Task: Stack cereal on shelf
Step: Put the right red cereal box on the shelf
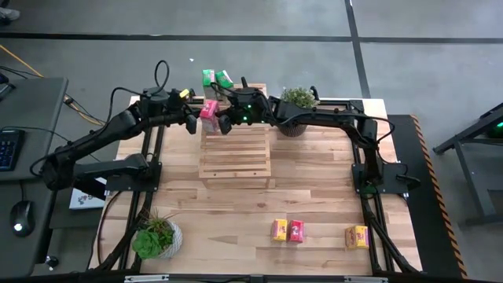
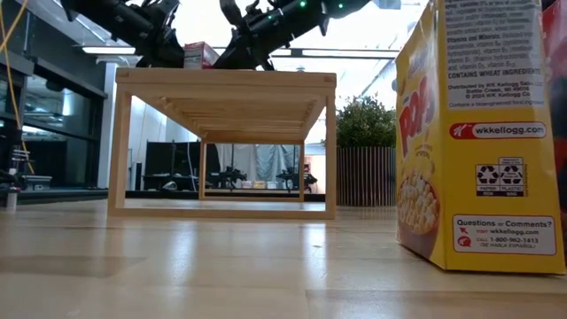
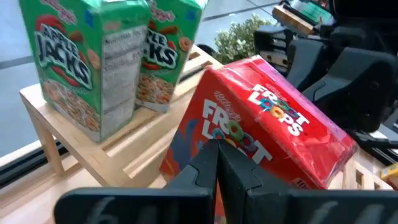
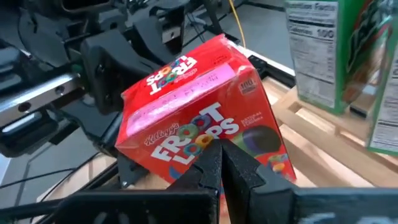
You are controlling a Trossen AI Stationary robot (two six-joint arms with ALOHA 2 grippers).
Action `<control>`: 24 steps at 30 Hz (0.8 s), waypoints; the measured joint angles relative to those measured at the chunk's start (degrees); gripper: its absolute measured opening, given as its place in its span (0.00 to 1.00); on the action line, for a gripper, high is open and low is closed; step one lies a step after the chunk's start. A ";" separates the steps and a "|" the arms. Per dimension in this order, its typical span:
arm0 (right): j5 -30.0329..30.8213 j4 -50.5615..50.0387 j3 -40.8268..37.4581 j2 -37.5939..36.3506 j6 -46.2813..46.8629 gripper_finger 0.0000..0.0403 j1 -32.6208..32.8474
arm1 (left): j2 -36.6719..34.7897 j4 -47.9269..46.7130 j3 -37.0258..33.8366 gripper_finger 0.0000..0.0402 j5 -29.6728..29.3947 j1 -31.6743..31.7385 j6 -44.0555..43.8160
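A red Froot Loops box (image 1: 209, 114) sits tilted over the far left part of the light-wood slatted shelf (image 1: 234, 157). It lies between my left gripper (image 1: 193, 123) and my right gripper (image 1: 223, 123), both shut. The box also shows in the left wrist view (image 3: 267, 130), the right wrist view (image 4: 199, 112) and the low view (image 2: 202, 55). Two green Apple Jacks boxes (image 3: 74, 62) (image 3: 165, 53) stand upright on their bases on the shelf's far end. My left gripper sets its shut fingertips (image 3: 214, 155) against the box's broad printed face (image 3: 205, 127), coming roughly level from the table's left. The box is tilted; what its lower edge rests on is hidden. My right gripper sets its shut fingertips (image 4: 219, 155) against the box's opposite printed face (image 4: 208, 127), low on it, coming from the table's right. The box leans with its top toward the table's near side.
A yellow box (image 1: 279, 229), a red box (image 1: 296, 231) and another yellow box (image 1: 357, 237) stand near the table's near right edge; the first fills the low view's right (image 2: 478, 133). Potted plants stand at the far right (image 1: 299, 101) and near left (image 1: 155, 236).
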 joint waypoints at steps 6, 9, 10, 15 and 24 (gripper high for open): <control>0.61 1.18 0.00 0.00 0.01 0.00 -1.24 | 0.84 2.00 0.00 0.00 0.55 2.07 -0.55; 0.63 1.16 0.00 0.00 0.01 0.00 -1.90 | 1.37 2.81 0.00 0.00 1.33 2.84 -0.95; 0.63 1.18 0.00 0.00 0.02 0.00 -2.02 | 1.66 2.78 0.00 0.00 1.31 2.84 -0.99; 0.58 1.38 0.00 0.02 1.25 0.00 -2.28 | 2.31 2.78 0.00 0.00 1.17 2.84 -0.97; 0.19 1.70 0.00 0.55 1.49 0.00 -2.28 | 2.32 2.97 0.00 0.00 0.61 3.62 -0.53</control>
